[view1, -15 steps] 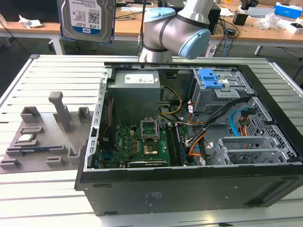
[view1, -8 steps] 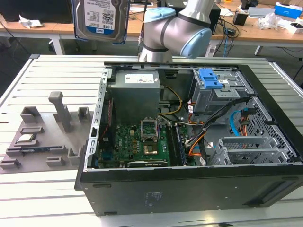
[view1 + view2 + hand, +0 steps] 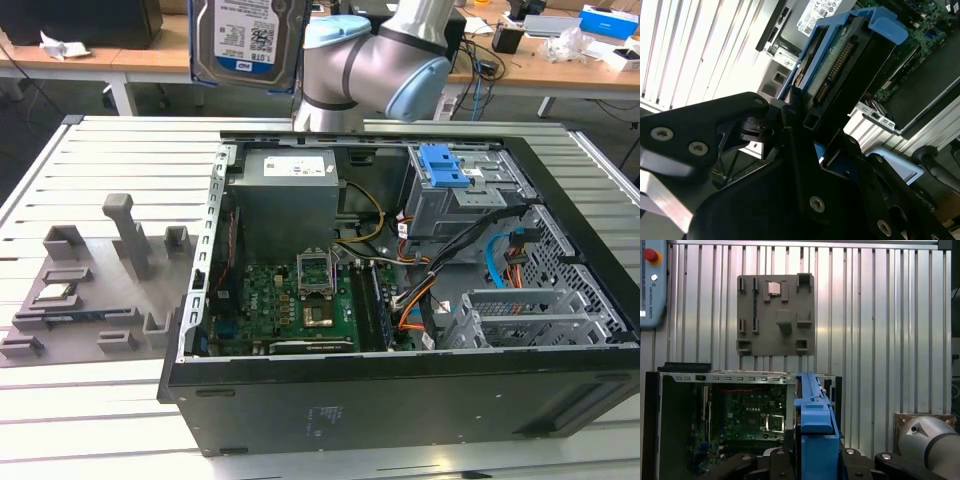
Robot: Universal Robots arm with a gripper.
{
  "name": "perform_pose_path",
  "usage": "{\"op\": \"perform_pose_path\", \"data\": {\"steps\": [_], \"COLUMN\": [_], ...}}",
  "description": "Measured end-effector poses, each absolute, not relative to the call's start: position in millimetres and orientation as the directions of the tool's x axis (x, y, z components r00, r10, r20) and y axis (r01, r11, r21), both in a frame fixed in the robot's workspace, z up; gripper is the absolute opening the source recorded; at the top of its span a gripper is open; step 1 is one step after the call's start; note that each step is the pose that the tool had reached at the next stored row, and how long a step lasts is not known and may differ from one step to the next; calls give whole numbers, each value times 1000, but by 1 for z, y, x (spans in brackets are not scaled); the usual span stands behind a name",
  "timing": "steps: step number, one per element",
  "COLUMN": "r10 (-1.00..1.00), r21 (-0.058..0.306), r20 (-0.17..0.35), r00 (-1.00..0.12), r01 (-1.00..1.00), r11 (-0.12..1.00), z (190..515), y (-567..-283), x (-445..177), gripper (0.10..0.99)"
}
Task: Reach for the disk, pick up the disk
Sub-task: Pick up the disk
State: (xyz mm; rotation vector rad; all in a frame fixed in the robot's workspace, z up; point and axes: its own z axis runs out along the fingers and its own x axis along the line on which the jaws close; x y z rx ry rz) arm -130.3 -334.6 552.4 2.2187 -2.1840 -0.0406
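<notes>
Silver-grey, flat and rectangular, the metal disk (image 3: 245, 38) with its white-and-blue label and bright blue plastic bracket hangs upright in the exterior view, high over the far edge of the open black computer case (image 3: 400, 405); its label faces the camera, just to the exterior view's left of the grey-and-pale-blue robot arm (image 3: 372, 72); it touches neither the case nor the slatted aluminium table (image 3: 100, 420). A flat grey fixture plate (image 3: 90, 300) lies on the table to the exterior view's left of the case; a blue plastic latch (image 3: 445, 165) sits on the grey drive cage inside.

In the second wrist view the black gripper (image 3: 807, 122) is clamped on one end of the disk — pressed against the blue bracket from either side; the green motherboard (image 3: 920, 30) lies beyond.

In the first wrist view the disk is seen edge-on, rising from the gripper, with the open case and the grey plate on the table behind it.
</notes>
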Motion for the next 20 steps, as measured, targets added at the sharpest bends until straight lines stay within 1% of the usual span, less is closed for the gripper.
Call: {"op": "perform_pose_path", "data": {"steps": [20], "r10": [-1000], "r21": [38], "r20": [1], "r00": [16], "r01": [-999], "r11": [-16], "z": [552], "y": [-335], "x": [-61], "gripper": [365]}}
